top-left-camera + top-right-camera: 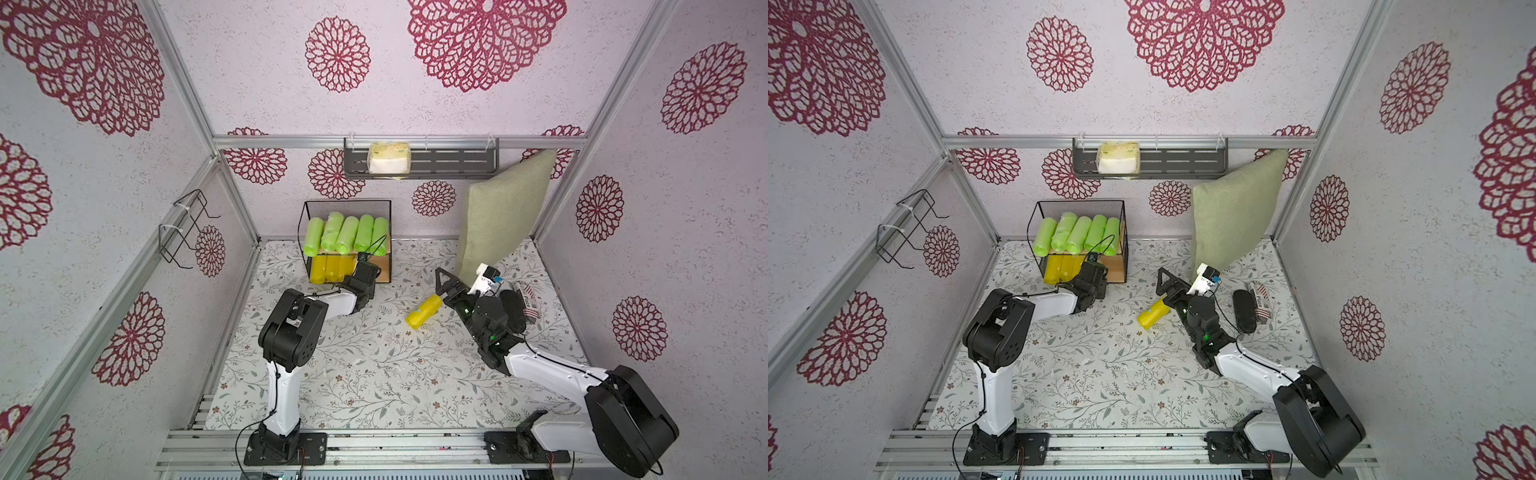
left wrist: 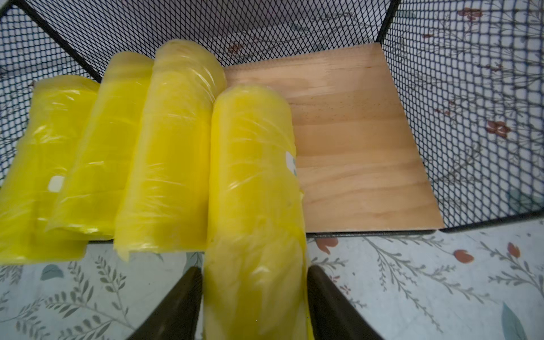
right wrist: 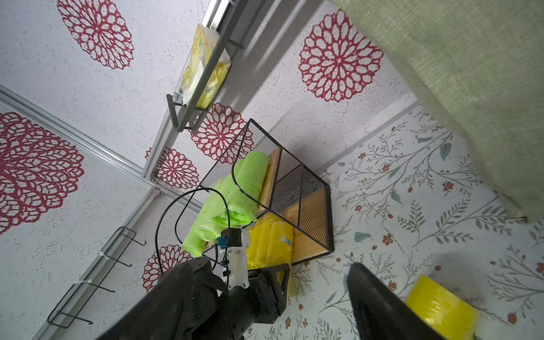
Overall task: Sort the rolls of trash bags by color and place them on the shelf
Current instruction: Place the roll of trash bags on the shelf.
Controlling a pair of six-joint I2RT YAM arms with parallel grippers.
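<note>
The shelf (image 1: 349,208) (image 1: 1079,208) stands at the back of the table. Several lime-green rolls (image 1: 347,232) lie on its upper board. On the lower board (image 2: 353,147), three yellow rolls (image 2: 164,147) lie side by side. Beside them lies another yellow roll (image 2: 253,176), its near end sticking out between the fingers of my left gripper (image 2: 254,273) (image 1: 359,266). Those fingers stand open, just off the roll's sides. A loose yellow roll (image 1: 423,312) (image 3: 441,306) lies mid-table. My right gripper (image 1: 442,286) (image 3: 270,265) is open beside it, and the roll is outside the jaws.
A green pillow (image 1: 503,216) leans against the back right corner. A dark oblong object (image 1: 513,311) and a striped packet (image 1: 525,299) lie behind my right arm. The grey wall rack (image 1: 457,162) holds a tissue pack (image 1: 389,158). A wire bracket (image 1: 187,232) hangs on the left wall.
</note>
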